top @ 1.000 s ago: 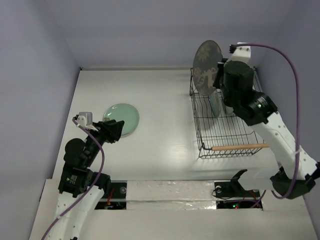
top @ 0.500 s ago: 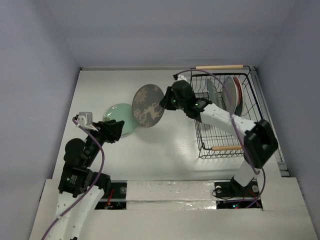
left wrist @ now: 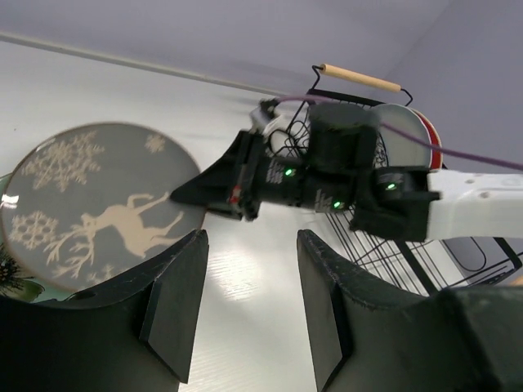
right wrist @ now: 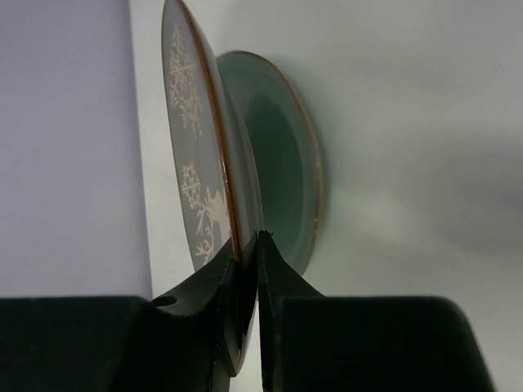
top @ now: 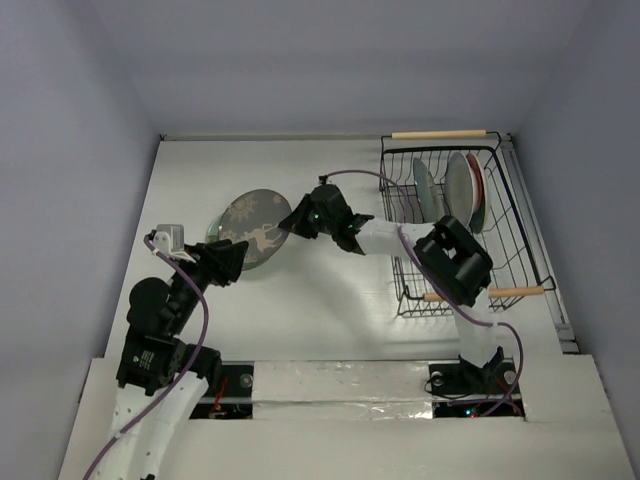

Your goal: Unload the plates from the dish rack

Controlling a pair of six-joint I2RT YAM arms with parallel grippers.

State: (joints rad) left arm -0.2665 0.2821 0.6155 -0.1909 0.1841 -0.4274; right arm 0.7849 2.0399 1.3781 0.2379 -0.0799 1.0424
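My right gripper is shut on the rim of the dark grey patterned plate, holding it just above the pale green plate lying on the table at the left. The right wrist view shows the fingers clamping the grey plate edge-on, with the green plate close behind it. The left wrist view shows the grey plate with deer and snowflake pattern. The black wire dish rack at the right holds several upright plates. My left gripper is open and empty near the green plate.
The rack has two wooden rod handles, one at the back and one at the front. A raised wall edges the table at the back and sides. The right arm stretches across the table's middle.
My right gripper carried the grey patterned plate from above the rack leftward and down until it is over the green plate. The left arm has not moved.
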